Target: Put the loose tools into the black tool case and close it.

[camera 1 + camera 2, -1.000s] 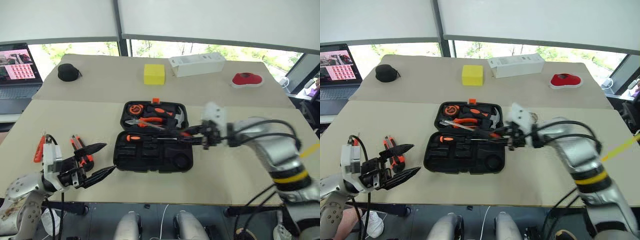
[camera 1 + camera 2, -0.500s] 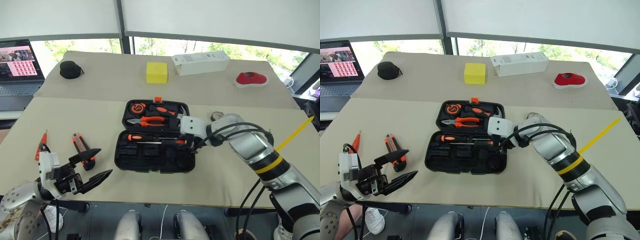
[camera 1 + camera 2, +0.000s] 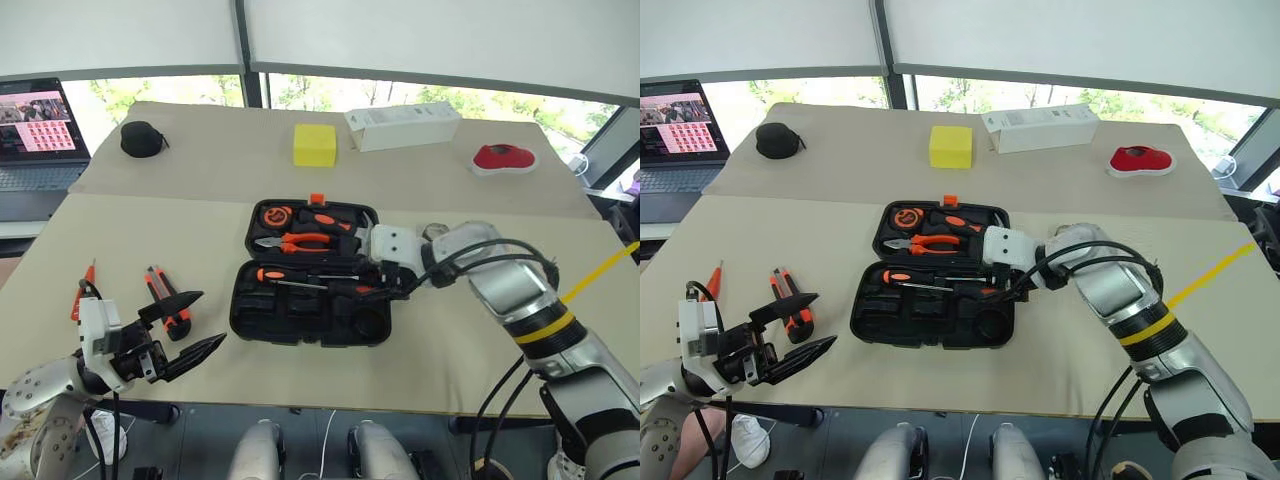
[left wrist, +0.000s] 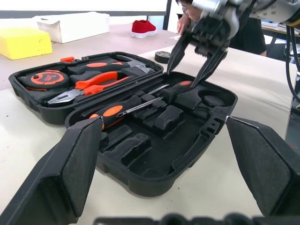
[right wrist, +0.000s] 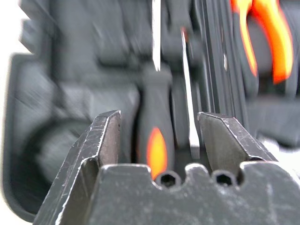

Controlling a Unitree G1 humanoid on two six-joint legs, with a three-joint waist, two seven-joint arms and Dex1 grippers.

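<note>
We note a black tool case on the beige table, with orange-and-black screwdrivers and orange-handled pliers inside. Near left lie an orange-black utility knife and a small all-orange screwdriver. Far off sit a yellow block, white box, red shoe and black pouch.

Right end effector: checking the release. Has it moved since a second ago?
Yes. The right end effector was beside the black tool case; now open above its slotted screwdriver.
</note>
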